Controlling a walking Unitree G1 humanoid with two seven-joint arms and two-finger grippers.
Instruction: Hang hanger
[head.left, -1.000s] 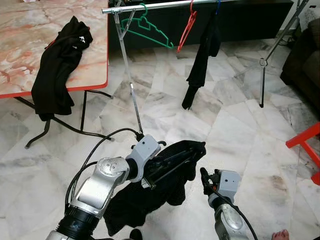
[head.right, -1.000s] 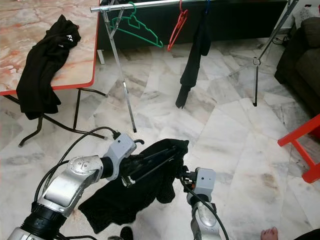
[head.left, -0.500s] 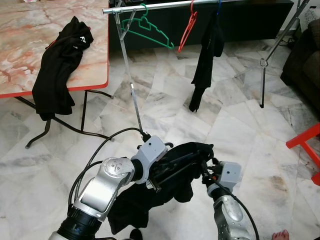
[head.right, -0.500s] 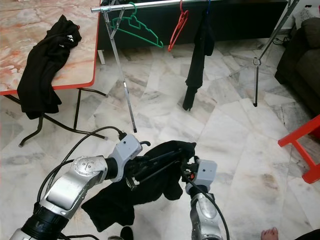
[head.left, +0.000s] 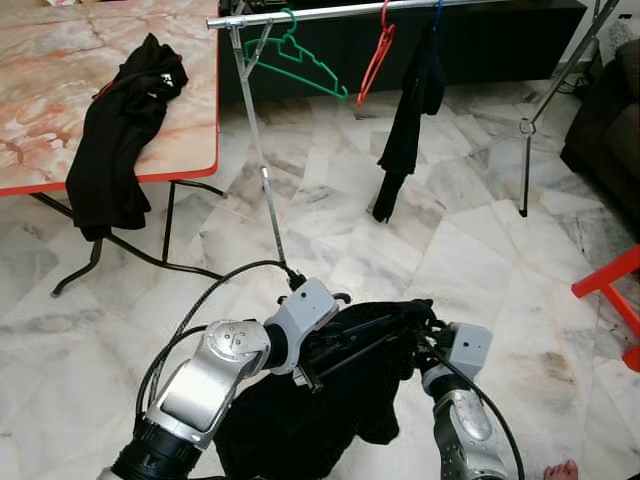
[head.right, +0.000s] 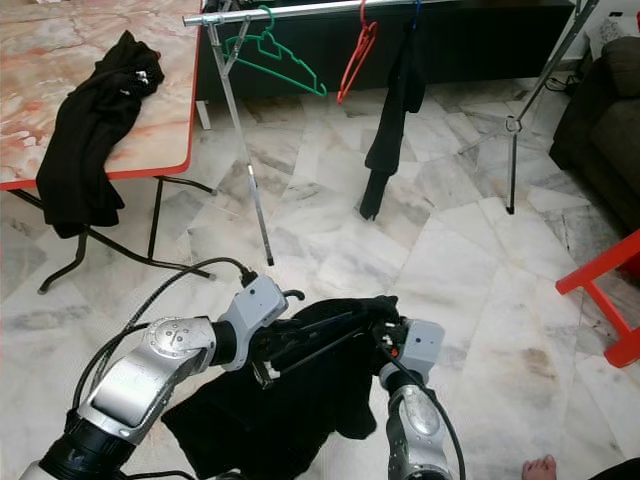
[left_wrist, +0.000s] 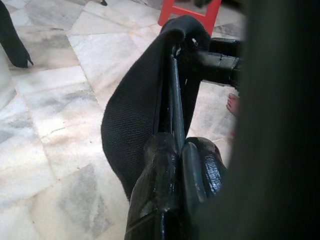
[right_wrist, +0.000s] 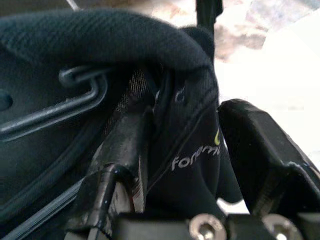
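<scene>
A black hanger (head.left: 362, 334) with a black garment (head.left: 330, 415) draped over it is held low over the marble floor. My left gripper (head.left: 312, 362) is shut on the hanger's bars; the left wrist view shows its fingers (left_wrist: 165, 165) clamped on the thin black rod (left_wrist: 173, 110). At the garment's far end, my right gripper (head.left: 424, 343) is open around the collar. In the right wrist view the label fabric (right_wrist: 192, 150) lies loose between its two open fingers (right_wrist: 122, 145). The clothes rail (head.left: 320, 13) runs across the top, well beyond both grippers.
On the rail hang a green hanger (head.left: 300, 60), a red hanger (head.left: 375, 55) and a black garment (head.left: 405, 130). At left, a red-edged table (head.left: 60, 80) carries another black garment (head.left: 120, 130). A red stool (head.left: 610, 290), a dark sofa (head.left: 612, 120) and a person's foot (head.left: 562, 470) are at right.
My right gripper rose to the garment's collar end but has not yet closed on it. The left arm pushed the hanger slightly right, and the garment now hangs lower beneath it.
</scene>
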